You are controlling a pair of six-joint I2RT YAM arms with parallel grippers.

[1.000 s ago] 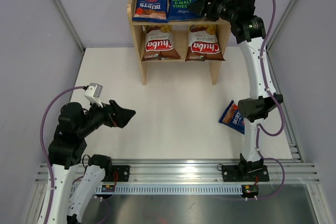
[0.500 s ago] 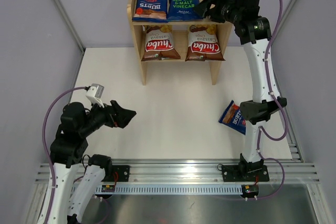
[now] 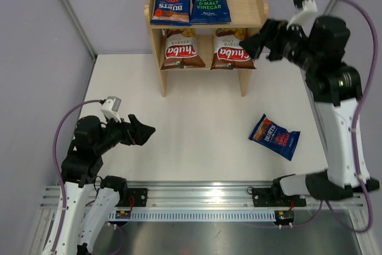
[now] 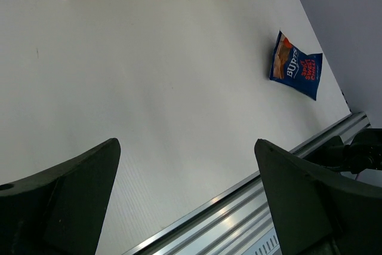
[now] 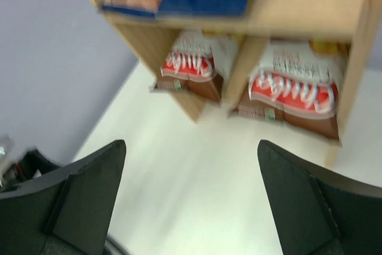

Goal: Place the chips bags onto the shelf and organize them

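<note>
Bright, even, diffuse light with only faint soft shadows on the white worktop [image 3: 197,100]; the right wrist view is motion-blurred across the shelf [image 5: 298,10], other views sharp

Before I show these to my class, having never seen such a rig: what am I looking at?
Two robot arms stand bolted at the near edge of a white table. The wide picture comes from a fixed camera above and behind them. The other two come from small cameras on each wrist, so the dark shapes at the bottom are that arm's own fingers; the right one is blurred. The left gripper hangs open over the table, holding nothing. The right gripper, also open and empty, is in the air near the wooden shelf. The shelf's top tier holds two blue Burts bags; below are two brown Chuba bags. A third Burts bag lies on the table.
</note>
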